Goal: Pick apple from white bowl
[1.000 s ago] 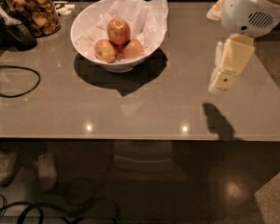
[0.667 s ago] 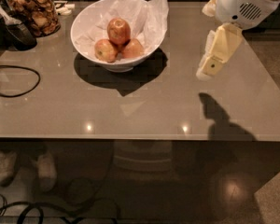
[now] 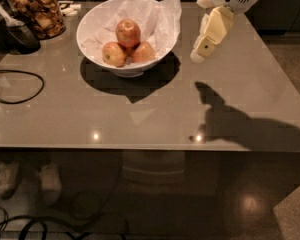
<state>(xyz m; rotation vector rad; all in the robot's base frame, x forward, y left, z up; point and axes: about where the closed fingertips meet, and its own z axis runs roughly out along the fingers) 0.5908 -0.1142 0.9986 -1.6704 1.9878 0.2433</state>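
- 1 white bowl [image 3: 88,25] on desk [image 3: 140,121]; holds 1 red apple [image 3: 128,32] atop 2 other apples [image 3: 114,53] [image 3: 142,52]
- 1 claw [image 3: 205,48] just right of bowl, off it; spread

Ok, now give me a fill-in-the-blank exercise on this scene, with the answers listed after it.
1. The white bowl holds ___ apples in all.
2. The apple lies ___ the other two.
3. The hand hangs above the table, to the ___ of the bowl in the camera view.
4. The bowl is lined with crumpled white ___.
Missing words: three; on top of; right; paper.
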